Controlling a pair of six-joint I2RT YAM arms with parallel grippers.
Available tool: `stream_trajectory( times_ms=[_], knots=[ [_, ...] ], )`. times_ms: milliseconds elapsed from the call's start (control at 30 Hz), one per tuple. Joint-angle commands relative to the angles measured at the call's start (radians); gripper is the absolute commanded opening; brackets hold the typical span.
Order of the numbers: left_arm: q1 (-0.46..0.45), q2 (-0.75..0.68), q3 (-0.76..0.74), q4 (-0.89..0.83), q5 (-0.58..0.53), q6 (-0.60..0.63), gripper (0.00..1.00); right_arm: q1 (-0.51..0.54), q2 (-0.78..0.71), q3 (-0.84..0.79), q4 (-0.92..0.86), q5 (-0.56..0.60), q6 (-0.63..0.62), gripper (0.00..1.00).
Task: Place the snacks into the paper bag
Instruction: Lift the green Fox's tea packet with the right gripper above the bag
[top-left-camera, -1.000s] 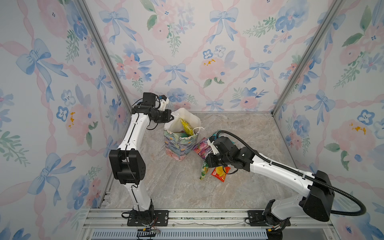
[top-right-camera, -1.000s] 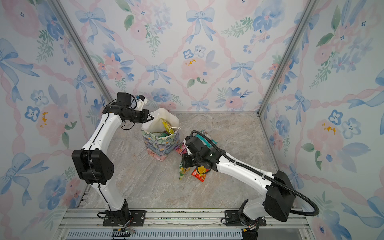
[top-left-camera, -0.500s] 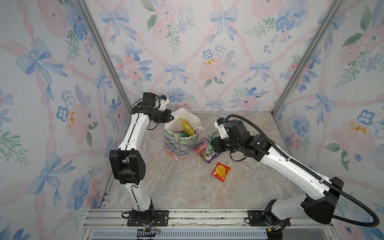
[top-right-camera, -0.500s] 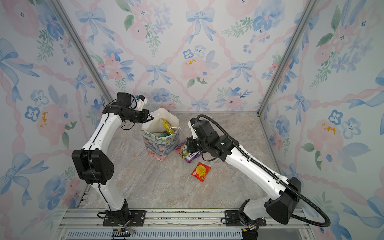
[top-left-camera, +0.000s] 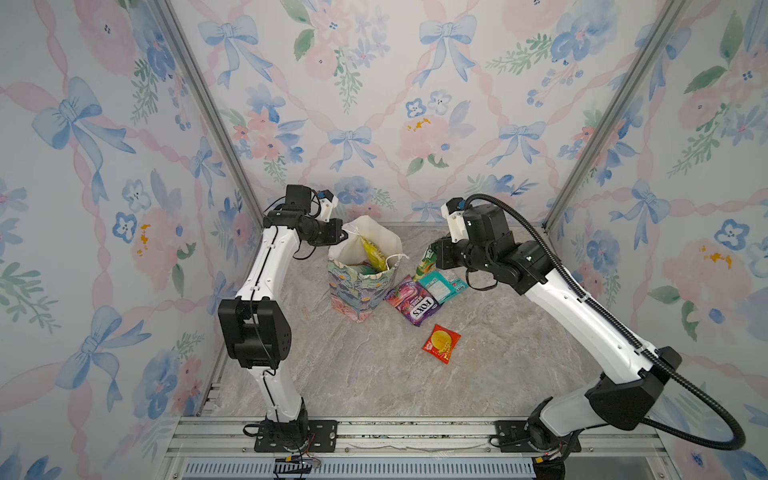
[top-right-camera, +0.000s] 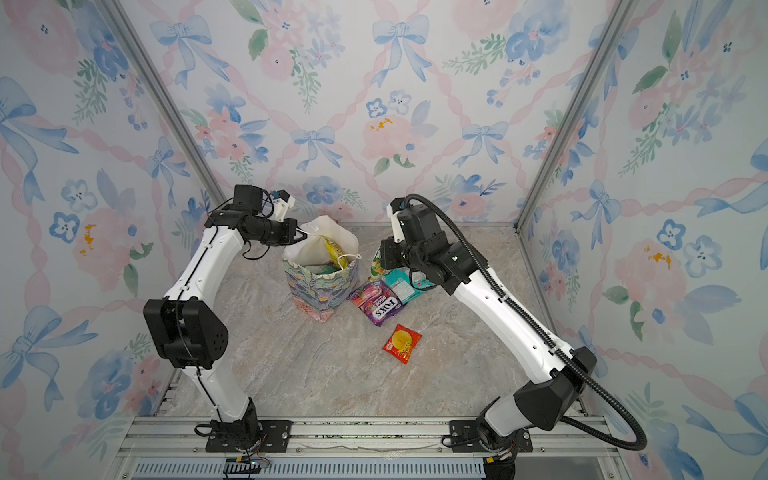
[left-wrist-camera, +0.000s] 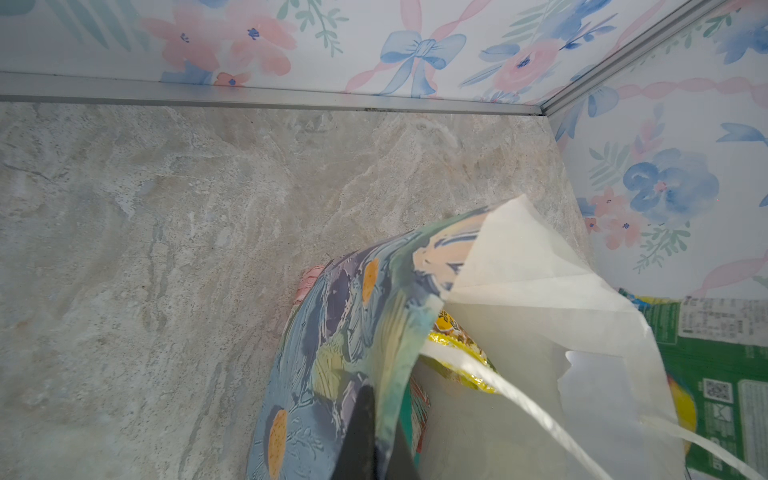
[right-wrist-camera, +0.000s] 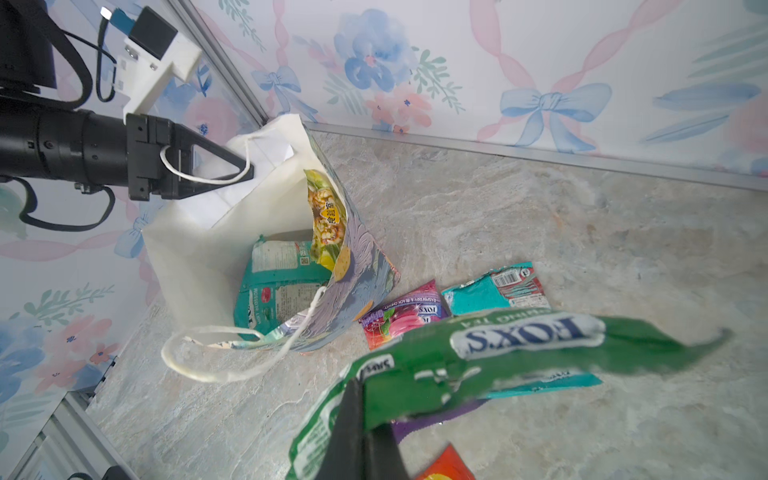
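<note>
Over on the left, the left hand (top-left-camera: 342, 235) is clamped on the far rim of the paper bag (top-left-camera: 358, 291), and the right wrist view shows a white cord handle (right-wrist-camera: 208, 176) looped over its fingers. That grip props the mouth wide open. The bag stands on the counter (top-left-camera: 365, 374) near the back-left corner, leaning a little. It's already part loaded: a yellow packet (top-left-camera: 372, 253) stands up against the inner wall, and a teal-backed packet (right-wrist-camera: 282, 286) sits down low.

Moving right, here's the action. The right hand (top-left-camera: 433, 254) hangs just beside the bag's open side, pinched tight on one end of a green packet (right-wrist-camera: 498, 345) that droops from it clear of the counter. I'd call this the carry step, packet lifted and not yet over the opening.

Below it, three snacks wait on the counter: a purple packet (top-left-camera: 413, 301) touching the bag's base, a loose teal packet (top-left-camera: 442, 286) just beside it, and a red packet (top-left-camera: 441, 343) nearer the front, apart from the others.

The next move looks like a short swing left over the rim, dangling end first, with the drop coming only once it's past the cord. The limp packet could catch the rim.
</note>
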Motion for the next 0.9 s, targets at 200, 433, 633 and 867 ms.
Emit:
stream_trajectory(
  times_ms=[200,433,633,867],
  knots=[
    [0.004,-0.001,-0.007,-0.006,0.031,-0.004,0.00,-0.019,0.149,0.295,-0.028,0.048,-0.136,0.00],
    [0.004,0.001,-0.007,-0.005,0.030,-0.004,0.00,-0.022,0.287,0.554,-0.084,0.054,-0.190,0.00],
    [0.004,0.002,-0.007,-0.005,0.033,-0.004,0.00,-0.009,0.407,0.767,-0.126,0.028,-0.194,0.00],
    [0.004,0.000,-0.007,-0.005,0.031,-0.005,0.00,0.048,0.500,0.897,-0.163,0.003,-0.203,0.00]
  ],
)
